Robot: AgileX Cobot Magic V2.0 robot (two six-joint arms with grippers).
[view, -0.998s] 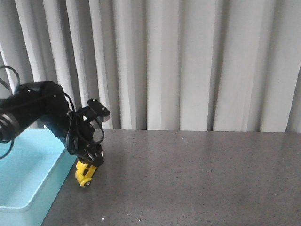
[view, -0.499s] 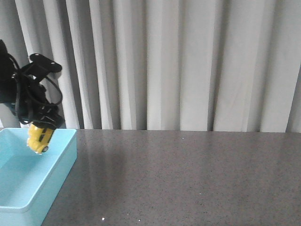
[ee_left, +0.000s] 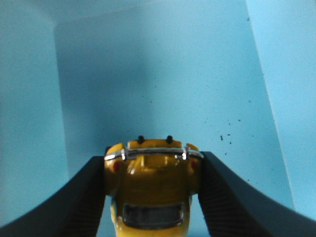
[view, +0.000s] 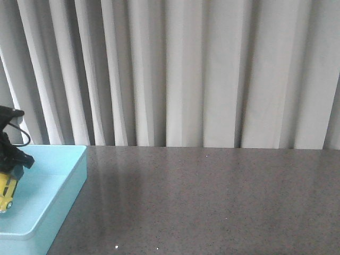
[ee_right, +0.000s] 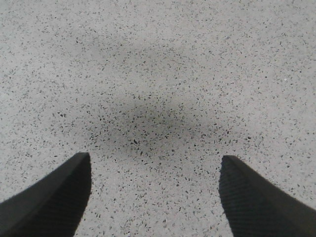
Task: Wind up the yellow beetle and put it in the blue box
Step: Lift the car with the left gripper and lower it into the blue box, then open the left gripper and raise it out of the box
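Observation:
The yellow beetle [view: 5, 194] hangs tail-down over the inside of the blue box [view: 58, 183] at the far left edge of the front view. My left gripper [view: 6, 183] is shut on it, mostly cut off by the frame edge. In the left wrist view the beetle [ee_left: 150, 185] sits clamped between the two black fingers [ee_left: 79, 197], its chrome bumper facing the box's pale blue floor [ee_left: 158, 84]. My right gripper [ee_right: 155, 195] shows only in its wrist view, open over bare speckled tabletop, nothing between its fingers.
The grey speckled table [view: 212, 202] stretches right of the box. A pleated white curtain [view: 186, 69] closes off the back. The box's near right wall [view: 66, 204] runs along the table's left side.
My left gripper carried the beetle up from the table beside the box, leftward over the box wall, then lower into the box near the frame's left edge.

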